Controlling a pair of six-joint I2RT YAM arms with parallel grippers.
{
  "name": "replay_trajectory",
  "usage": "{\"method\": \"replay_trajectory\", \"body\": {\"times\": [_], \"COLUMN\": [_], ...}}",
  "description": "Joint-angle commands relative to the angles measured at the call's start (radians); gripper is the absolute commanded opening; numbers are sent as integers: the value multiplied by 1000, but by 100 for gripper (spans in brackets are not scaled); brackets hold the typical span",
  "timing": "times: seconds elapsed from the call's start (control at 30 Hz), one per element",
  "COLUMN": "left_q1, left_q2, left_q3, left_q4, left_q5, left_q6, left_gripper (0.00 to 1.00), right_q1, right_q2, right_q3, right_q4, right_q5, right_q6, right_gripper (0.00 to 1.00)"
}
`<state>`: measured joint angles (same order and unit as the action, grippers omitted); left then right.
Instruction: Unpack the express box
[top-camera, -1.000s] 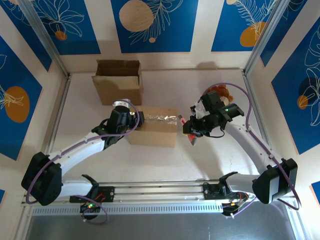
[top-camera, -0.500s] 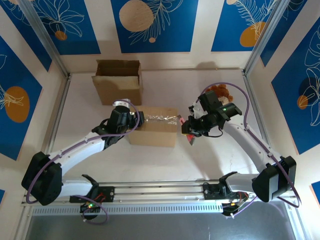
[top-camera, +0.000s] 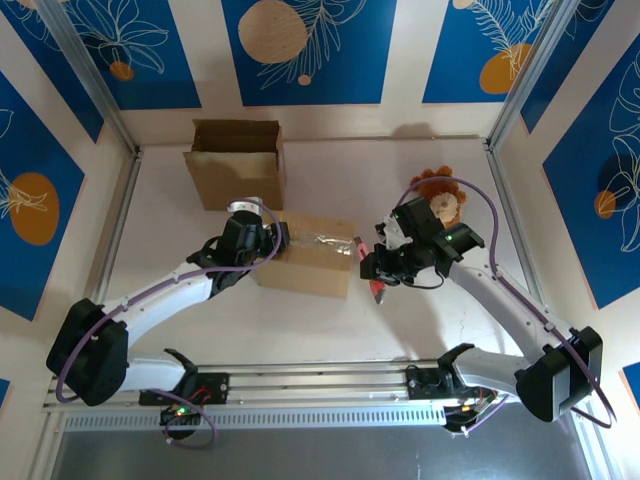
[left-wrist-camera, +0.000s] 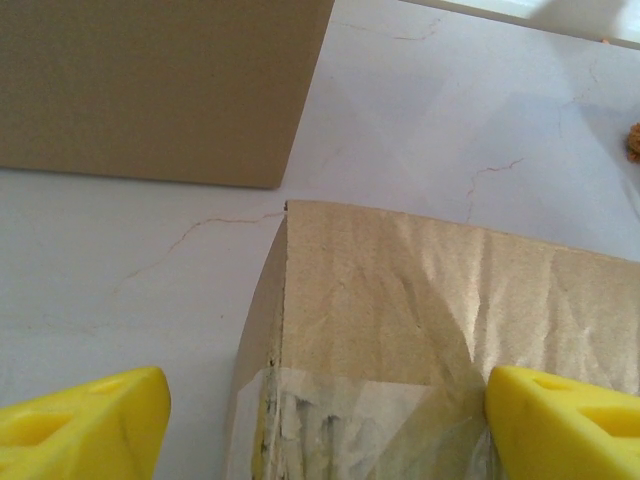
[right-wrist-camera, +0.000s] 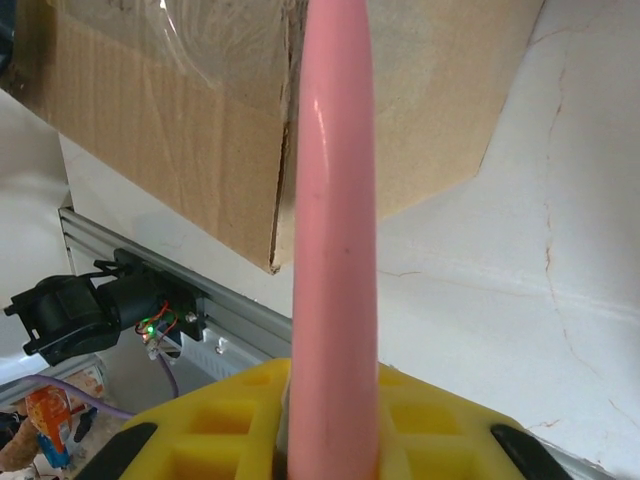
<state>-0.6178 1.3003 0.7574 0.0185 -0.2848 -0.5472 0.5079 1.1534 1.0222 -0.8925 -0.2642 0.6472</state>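
Close the left fingers (left-wrist-camera: 80, 415), now spread wide astride the left end of the taped express box (top-camera: 310, 262), to brace it mid-tabletop (top-camera: 430, 335). With the right fingers (right-wrist-camera: 440, 425) clamped on the pink cutter (right-wrist-camera: 335, 250) at the box's right end, run shallow along the tape seam, slitting tape only.

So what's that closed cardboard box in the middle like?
The taped box is plain brown cardboard, closed, lying flat on the white table just in front of an open box. Wrinkled clear tape runs along its top. The left gripper hangs open over its left end; the right gripper, shut on a pink tool, aims it at the right end. Whether either touches it is unclear.
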Motion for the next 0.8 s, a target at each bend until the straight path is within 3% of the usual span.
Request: {"method": "replay_trajectory", "body": {"times": [0.0, 0.77], "left_q1": [-13, -11], "left_q2": [64, 70], "left_q3": [-44, -51], "left_q4": [-148, -164], "left_q5": [-14, -30], "left_q6": [-5, -8], "left_gripper": [82, 82], "right_q1": [40, 134], "right_q2": [-25, -142], "right_q3": [-38, -131], "right_q4": [-45, 22], "right_q5": [-88, -119], "right_q6": [40, 201], "right_gripper": [0, 0]}}
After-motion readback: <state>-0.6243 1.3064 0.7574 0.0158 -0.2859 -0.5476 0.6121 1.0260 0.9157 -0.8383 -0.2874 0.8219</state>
